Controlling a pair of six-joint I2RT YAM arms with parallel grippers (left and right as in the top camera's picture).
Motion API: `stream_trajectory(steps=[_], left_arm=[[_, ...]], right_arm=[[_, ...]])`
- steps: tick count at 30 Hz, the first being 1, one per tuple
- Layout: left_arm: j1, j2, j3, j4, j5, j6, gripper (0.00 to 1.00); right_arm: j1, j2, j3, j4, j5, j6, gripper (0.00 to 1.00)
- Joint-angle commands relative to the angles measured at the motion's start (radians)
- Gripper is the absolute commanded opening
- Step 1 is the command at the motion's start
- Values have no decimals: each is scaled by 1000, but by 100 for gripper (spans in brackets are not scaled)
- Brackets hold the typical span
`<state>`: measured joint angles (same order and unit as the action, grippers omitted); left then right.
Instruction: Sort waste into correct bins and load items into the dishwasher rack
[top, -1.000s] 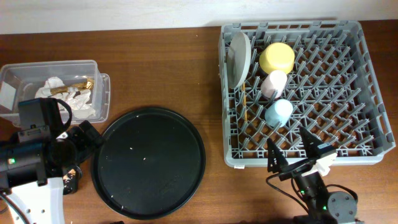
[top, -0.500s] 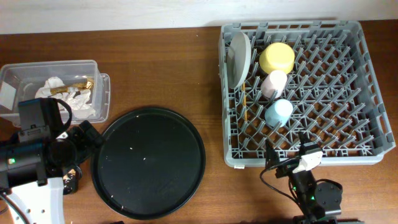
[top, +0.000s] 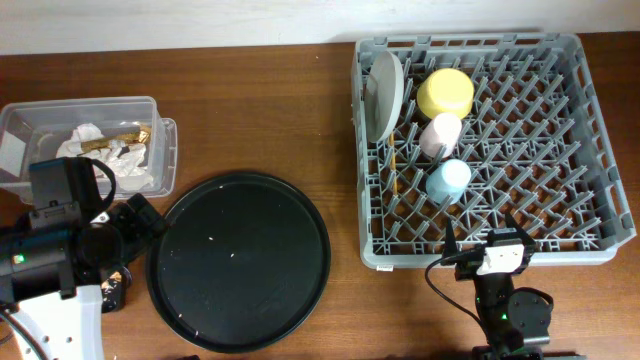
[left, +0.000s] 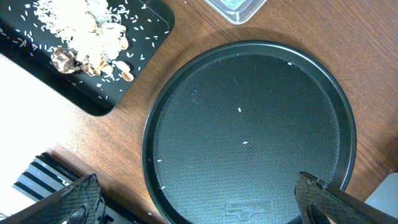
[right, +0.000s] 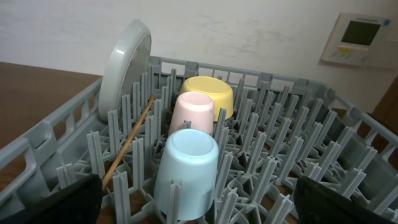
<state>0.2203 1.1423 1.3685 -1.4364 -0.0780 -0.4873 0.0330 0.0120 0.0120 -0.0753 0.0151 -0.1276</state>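
Note:
The grey dishwasher rack (top: 590, 150) holds the white plate (top: 383, 95) on edge, the yellow bowl (top: 445, 93), pink cup (top: 440, 135), blue cup (top: 447, 181) and chopsticks (top: 395, 178). My right gripper (top: 487, 240) is open and empty at the rack's front edge, facing the blue cup (right: 186, 165), pink cup (right: 193, 112), bowl (right: 208, 90) and plate (right: 124, 68). The clear tub (top: 160, 150) holds white napkins (top: 105, 158) with a gold wrapper (top: 125, 135). My left gripper (left: 199, 202) is open and empty above the round tray. The shallow black tray (left: 99, 107) holds beige scraps (left: 87, 43).
The large round black serving tray (top: 240, 262) lies between the tub and the rack, with a few rice grains on it (left: 249, 137). The left arm's body (top: 60, 250) covers most of the shallow black tray from overhead. A corner of the clear tub (left: 239, 6) shows at the top.
My right gripper has swung and straightened at the rack's front edge, its arm shifting slightly right. It stays open. The left arm and all objects have not moved.

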Motion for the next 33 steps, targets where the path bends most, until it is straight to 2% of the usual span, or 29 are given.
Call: stream_trajectory(steps=[1, 20, 23, 26, 29, 32, 33], left_arm=[[5, -4, 3, -1, 3, 10, 99], [5, -4, 3, -3, 4, 10, 99], [5, 4, 3, -89, 8, 9, 99], [3, -26, -32, -74, 58, 14, 99], [-50, -132, -183, 103, 78, 216, 99], [-114, -335, -493, 464, 282, 488, 99], [-117, -402, -584, 550, 338, 533, 99]], right_arm=[[-9, -9, -6, -7, 8, 52, 98], [-9, -9, -6, -7, 0, 81, 98], [-9, -9, -6, -7, 0, 81, 98], [-9, -9, -6, -7, 0, 81, 99], [-9, -9, -6, -7, 0, 81, 98], [-9, -9, -6, -7, 0, 81, 98], [-9, -9, -6, -7, 0, 81, 98]])
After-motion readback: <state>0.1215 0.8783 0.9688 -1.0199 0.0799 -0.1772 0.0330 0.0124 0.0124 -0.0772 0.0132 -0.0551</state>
